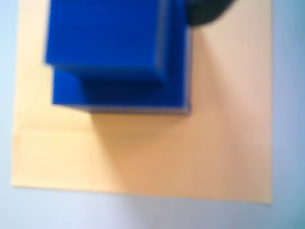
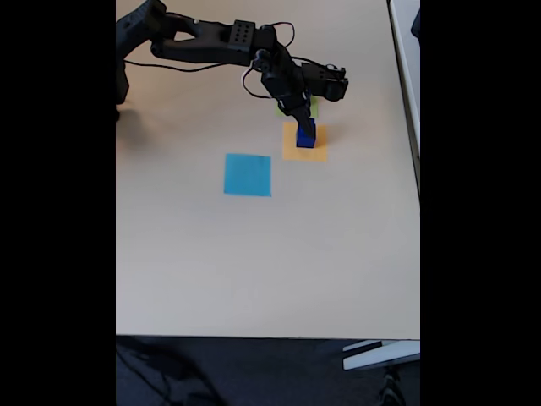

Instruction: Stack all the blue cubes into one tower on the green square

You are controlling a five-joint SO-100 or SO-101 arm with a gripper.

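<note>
Blue cubes (image 2: 305, 136) stacked on orange square (image 2: 304, 151), not green.
Gripper (image 2: 303, 123) sits at the stack's top; its jaw state cannot be told. Green square (image 2: 314, 105) lies just behind, mostly hidden by the arm.

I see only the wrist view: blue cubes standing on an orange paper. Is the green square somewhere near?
Observer: Yes. In the fixed view the green square lies just beyond the orange square, mostly hidden under the arm.
Operator: Are there other papers on the table?
Observer: One more, a light blue square, to the left of the orange one in the fixed view and apart from it.
Operator: Where does the arm end now?
Observer: The gripper is directly over the blue cubes; I cannot tell if it is open or shut.
</note>
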